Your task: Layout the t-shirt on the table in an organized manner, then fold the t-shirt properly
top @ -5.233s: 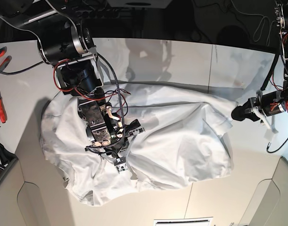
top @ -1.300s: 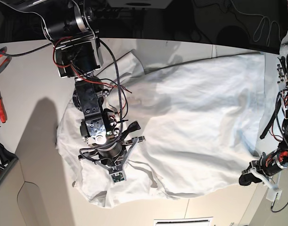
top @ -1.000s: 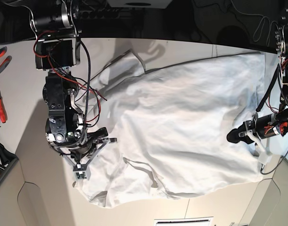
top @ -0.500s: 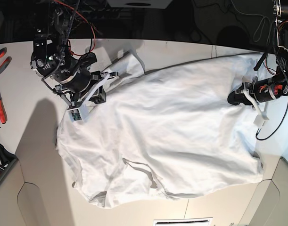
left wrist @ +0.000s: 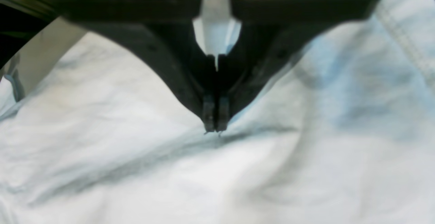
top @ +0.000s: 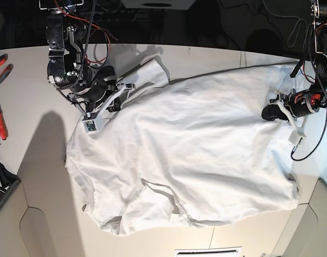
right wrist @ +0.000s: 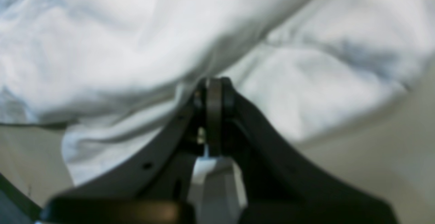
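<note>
Cloth is spread wide across the table [top: 24, 160]: the t-shirt [top: 195, 155] lies opened out but wrinkled, with a sleeve folded back near its far edge and a crease near the front hem, so the laying-out step is judged unfinished. The right gripper [top: 105, 103] is held at the shirt's edge by that sleeve, its jaws pressed together; in the blurred wrist view it cannot be told whether fabric is pinched. The left gripper [top: 274, 110] is kept low over the opposite side, jaws likewise closed, apparently touching the cloth so that it can be drawn taut.
</note>
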